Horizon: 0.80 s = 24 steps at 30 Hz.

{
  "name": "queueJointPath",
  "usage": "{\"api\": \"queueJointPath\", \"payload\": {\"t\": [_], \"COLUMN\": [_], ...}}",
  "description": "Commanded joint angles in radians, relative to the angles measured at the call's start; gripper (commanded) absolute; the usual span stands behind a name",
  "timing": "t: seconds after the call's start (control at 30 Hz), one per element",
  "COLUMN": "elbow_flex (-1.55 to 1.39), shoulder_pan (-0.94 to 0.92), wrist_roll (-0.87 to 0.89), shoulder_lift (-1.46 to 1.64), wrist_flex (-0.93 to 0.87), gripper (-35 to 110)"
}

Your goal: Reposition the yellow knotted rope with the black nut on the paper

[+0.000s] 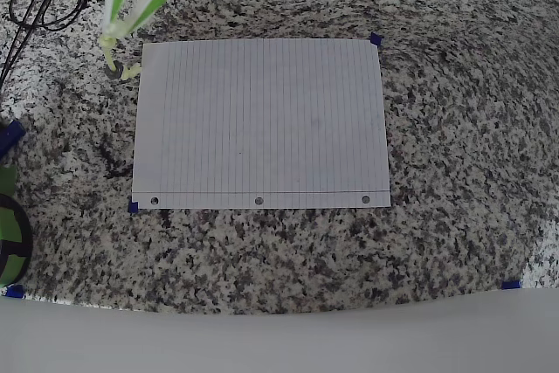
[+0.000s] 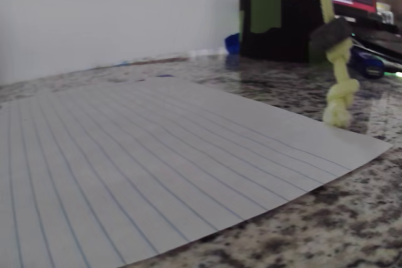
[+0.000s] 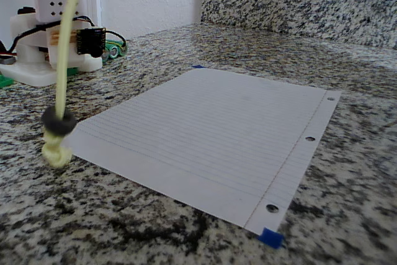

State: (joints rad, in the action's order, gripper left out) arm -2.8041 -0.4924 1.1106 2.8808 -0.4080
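Note:
The pale yellow knotted rope (image 3: 64,60) hangs straight down from my gripper (image 1: 113,32), which is shut on its upper end. The black nut (image 3: 59,121) sits low on the rope, just above the bottom knot (image 3: 56,151). That knot is at or barely above the granite, just off a corner of the white lined paper (image 3: 211,122). Seen from overhead, the nut (image 1: 110,65) and knot (image 1: 129,72) lie beside the top left corner of the paper (image 1: 262,120). In the wrist view the rope (image 2: 340,70) dangles at the right, past the edge of the paper (image 2: 157,155).
Blue tape bits mark the paper's corners (image 1: 376,39) and the counter (image 1: 511,285). Black cables (image 1: 44,2) loop at the top left of the overhead view, and a green object (image 1: 10,233) sits at the left edge. The arm's white base (image 3: 53,35) stands behind the rope.

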Motion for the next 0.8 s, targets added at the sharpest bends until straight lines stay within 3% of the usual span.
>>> {"api": "queueJointPath", "payload": {"t": [0.0, 0.23, 0.77], "elbow_flex": [-0.044, -0.127, -0.239], "shoulder_pan": [0.020, 0.190, 0.517], "wrist_roll": [0.084, 0.083, -0.097], "shoulder_lift": [0.017, 0.179, 0.402], "wrist_flex": [0.072, -0.061, -0.370], "gripper": [0, 0, 0]}}
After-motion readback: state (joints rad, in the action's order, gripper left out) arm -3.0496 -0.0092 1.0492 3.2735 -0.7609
